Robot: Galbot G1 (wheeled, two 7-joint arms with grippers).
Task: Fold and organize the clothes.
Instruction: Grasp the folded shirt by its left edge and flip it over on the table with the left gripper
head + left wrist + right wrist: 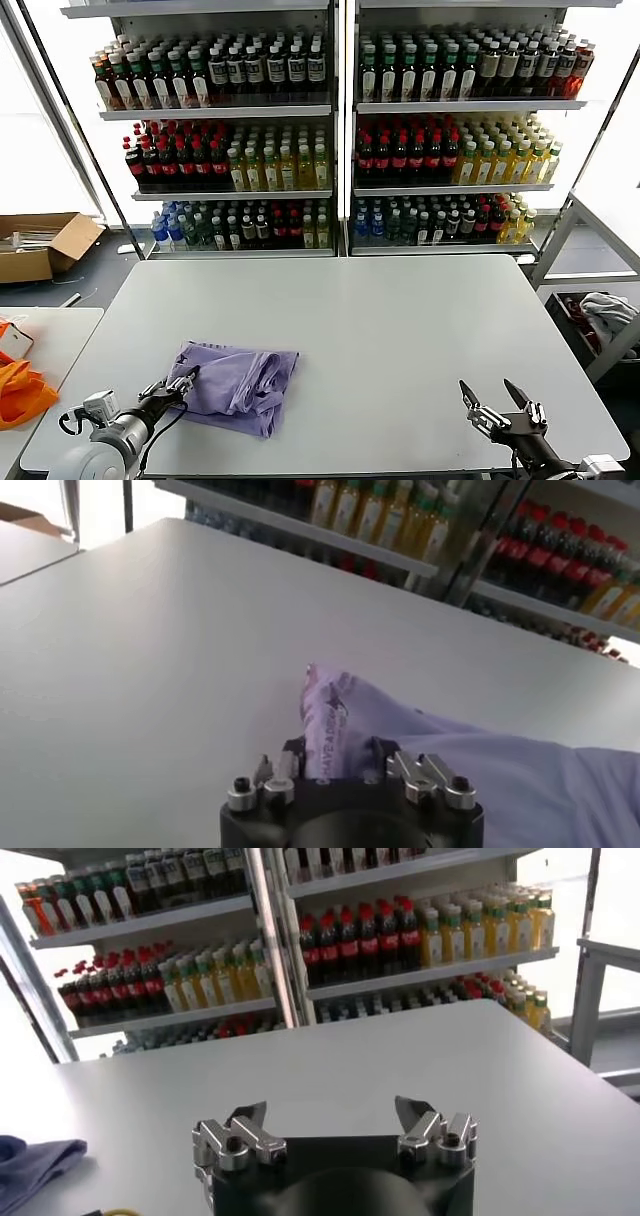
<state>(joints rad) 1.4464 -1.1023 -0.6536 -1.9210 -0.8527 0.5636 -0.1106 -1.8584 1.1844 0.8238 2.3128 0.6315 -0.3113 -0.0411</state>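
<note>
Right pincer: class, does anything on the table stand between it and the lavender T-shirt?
Nothing visible does. Bare table lies between the open right pincer and the T-shirt, which the left pincer is closing on.

T-shirt (237, 385): soft matt cloth, creased. Table (400, 320): smooth, matt grey top. Gripper (335, 1138) fingers: bare metal on black matt body. Bottles (420, 150): glossy.
</note>
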